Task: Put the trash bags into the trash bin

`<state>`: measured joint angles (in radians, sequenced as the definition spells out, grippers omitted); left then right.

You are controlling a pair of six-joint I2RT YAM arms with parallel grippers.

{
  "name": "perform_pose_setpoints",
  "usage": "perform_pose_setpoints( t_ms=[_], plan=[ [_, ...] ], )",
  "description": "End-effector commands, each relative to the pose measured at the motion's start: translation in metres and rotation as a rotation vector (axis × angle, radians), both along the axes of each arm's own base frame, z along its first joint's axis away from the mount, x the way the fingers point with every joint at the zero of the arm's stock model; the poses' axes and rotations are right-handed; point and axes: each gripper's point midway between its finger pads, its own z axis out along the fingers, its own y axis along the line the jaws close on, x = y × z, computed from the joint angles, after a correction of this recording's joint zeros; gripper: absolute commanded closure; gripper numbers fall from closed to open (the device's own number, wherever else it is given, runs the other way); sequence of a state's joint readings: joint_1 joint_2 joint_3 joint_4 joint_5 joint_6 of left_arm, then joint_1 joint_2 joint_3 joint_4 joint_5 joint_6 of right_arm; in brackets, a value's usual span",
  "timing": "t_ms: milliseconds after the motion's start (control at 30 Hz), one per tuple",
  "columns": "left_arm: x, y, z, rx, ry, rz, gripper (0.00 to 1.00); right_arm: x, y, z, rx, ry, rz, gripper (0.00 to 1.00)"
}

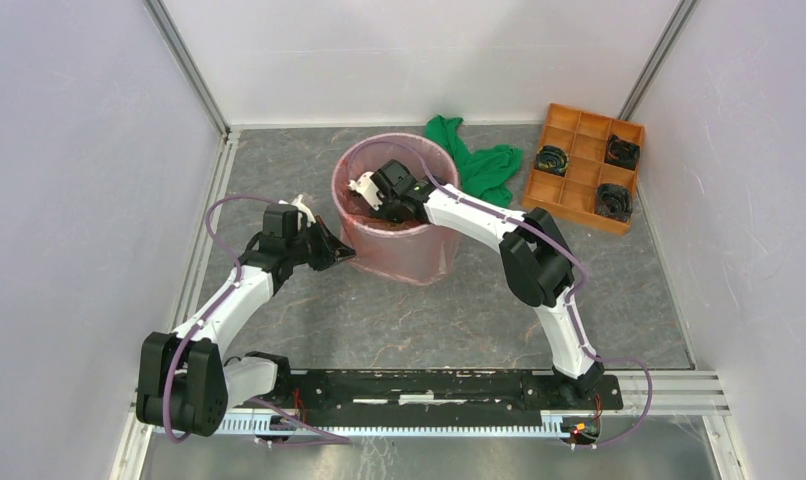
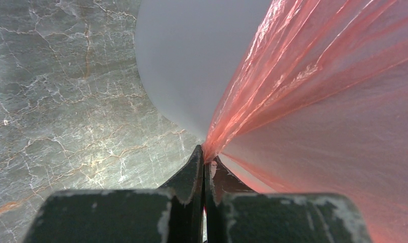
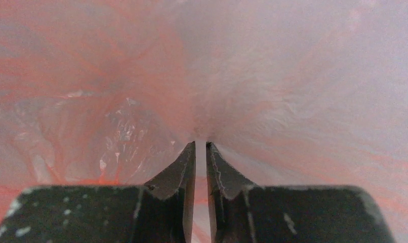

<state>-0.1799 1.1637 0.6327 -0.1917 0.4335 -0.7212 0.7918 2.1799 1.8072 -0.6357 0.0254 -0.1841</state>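
Note:
The round grey trash bin (image 1: 351, 166) stands at the table's middle back. The red-orange trash bag (image 1: 409, 255) is draped over its rim and sides and lines its inside. My left gripper (image 1: 341, 255) is at the bin's lower left side. In the left wrist view it (image 2: 206, 154) is shut on a pinched fold of the bag (image 2: 318, 101), next to the bin's bare grey wall (image 2: 192, 61). My right gripper (image 1: 364, 190) reaches down inside the bin. In the right wrist view it (image 3: 201, 144) stands nearly closed with a thin gap, tips against the bag film (image 3: 293, 91).
A green cloth (image 1: 474, 160) lies behind the bin to its right. An orange compartment tray (image 1: 582, 165) with black parts sits at the back right. White enclosure walls stand on both sides and at the back.

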Motion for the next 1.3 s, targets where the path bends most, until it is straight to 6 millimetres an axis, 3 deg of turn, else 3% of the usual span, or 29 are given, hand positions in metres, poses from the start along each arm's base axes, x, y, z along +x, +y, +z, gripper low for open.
perform_pose_setpoints(
  t_ms=[0, 200, 500, 567, 733, 833, 933, 1033, 1100, 1167, 1267],
  plan=[
    [0.007, 0.002, 0.012, 0.02, -0.056, -0.007, 0.98, 0.002, 0.014, 0.036, 0.087, -0.034, -0.015, 0.79],
    [0.007, 0.002, 0.014, 0.015, -0.061, -0.005, 0.98, -0.002, 0.002, 0.087, 0.159, -0.111, -0.073, 0.69],
    [0.007, 0.003, 0.014, 0.015, -0.062, 0.0, 0.98, 0.006, 0.009, 0.144, 0.249, -0.187, -0.095, 0.6],
    [0.006, 0.004, 0.014, 0.019, -0.063, 0.005, 0.94, 0.005, 0.009, 0.168, 0.291, -0.217, -0.094, 0.59],
    [0.005, 0.011, 0.014, 0.053, -0.067, 0.035, 0.84, -0.009, -0.001, 0.255, 0.445, -0.341, -0.067, 0.49],
    [0.005, 0.015, 0.018, 0.072, -0.075, 0.054, 0.78, -0.026, -0.021, 0.3, 0.512, -0.426, -0.061, 0.43],
    [0.004, 0.02, 0.023, 0.087, -0.088, 0.075, 0.71, -0.046, -0.046, 0.327, 0.569, -0.498, -0.065, 0.35],
    [0.002, 0.026, 0.03, 0.107, -0.105, 0.1, 0.62, -0.07, -0.076, 0.331, 0.598, -0.551, -0.076, 0.27],
    [-0.001, 0.031, 0.038, 0.126, -0.115, 0.116, 0.54, -0.085, -0.098, 0.319, 0.6, -0.576, -0.098, 0.2],
    [-0.004, 0.037, 0.048, 0.148, -0.138, 0.142, 0.42, -0.1, -0.119, 0.3, 0.598, -0.586, -0.123, 0.14],
    [-0.009, 0.051, 0.065, 0.193, -0.179, 0.19, 0.25, -0.118, -0.14, 0.256, 0.58, -0.56, -0.142, 0.02]
  ],
)
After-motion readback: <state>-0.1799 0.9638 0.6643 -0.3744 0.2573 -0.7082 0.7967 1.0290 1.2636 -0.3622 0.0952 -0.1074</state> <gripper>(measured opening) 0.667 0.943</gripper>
